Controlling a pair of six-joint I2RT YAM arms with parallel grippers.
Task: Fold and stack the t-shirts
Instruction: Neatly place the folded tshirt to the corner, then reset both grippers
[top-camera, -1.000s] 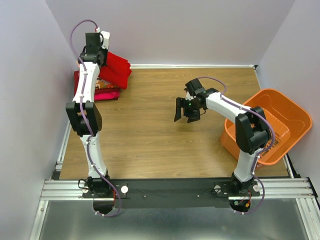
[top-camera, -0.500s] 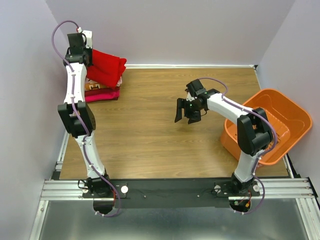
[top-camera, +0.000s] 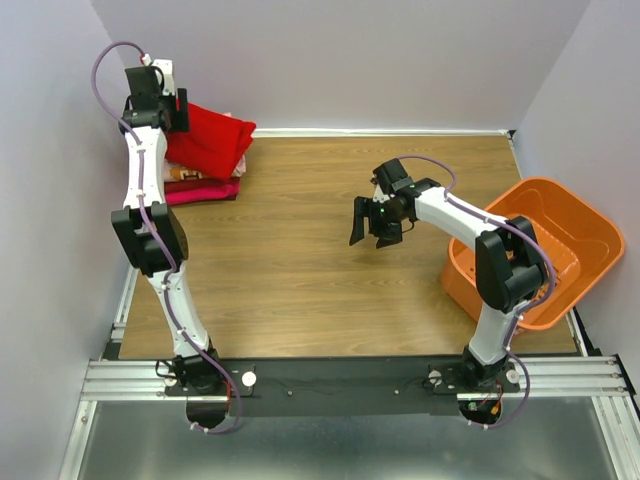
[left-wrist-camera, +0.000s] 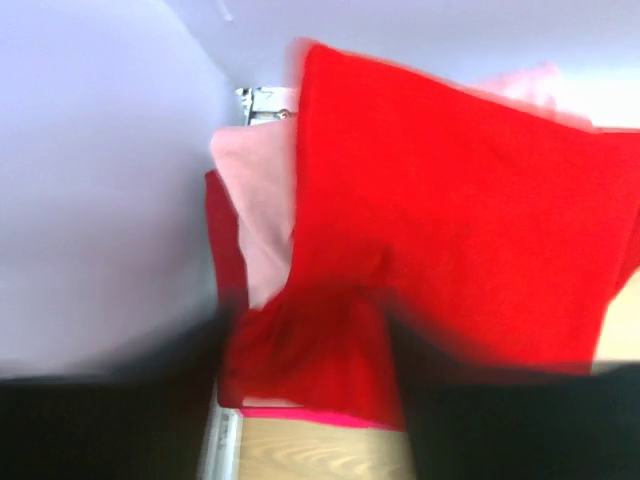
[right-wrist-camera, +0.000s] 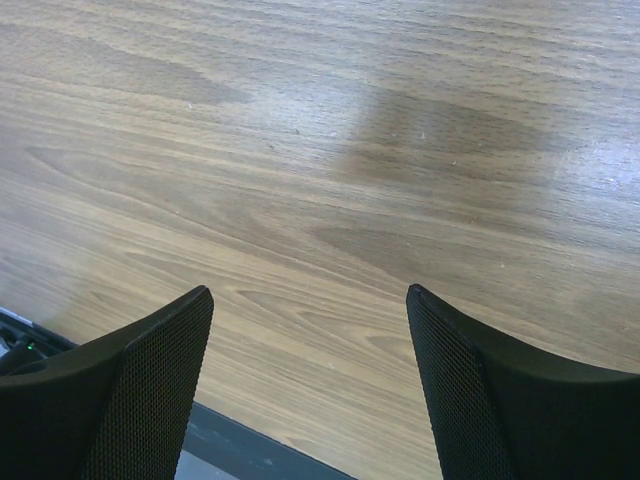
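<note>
A bright red t-shirt (top-camera: 208, 138) lies folded on top of a stack in the far left corner, over a dark red layer and a magenta one (top-camera: 200, 190). My left gripper (top-camera: 160, 105) hovers at the stack's far left edge, against the wall. The left wrist view is blurred: the red t-shirt (left-wrist-camera: 450, 200) covers a light pink one (left-wrist-camera: 260, 220), a magenta edge (left-wrist-camera: 300, 412) shows below, and my left gripper (left-wrist-camera: 310, 340) has its dark fingers wide apart, open. My right gripper (top-camera: 370, 222) hangs open over bare wood mid-table, and the right wrist view shows the same gripper (right-wrist-camera: 310, 300) holding nothing.
An orange plastic basket (top-camera: 470, 275) stands at the right edge of the table, beside my right arm. Grey walls close the left, back and right sides. A metal rail (top-camera: 125, 290) runs along the table's left edge.
My left arm swung left, carrying the red t-shirt onto the stack in the corner, and its jaws have parted. The right arm has not moved.
</note>
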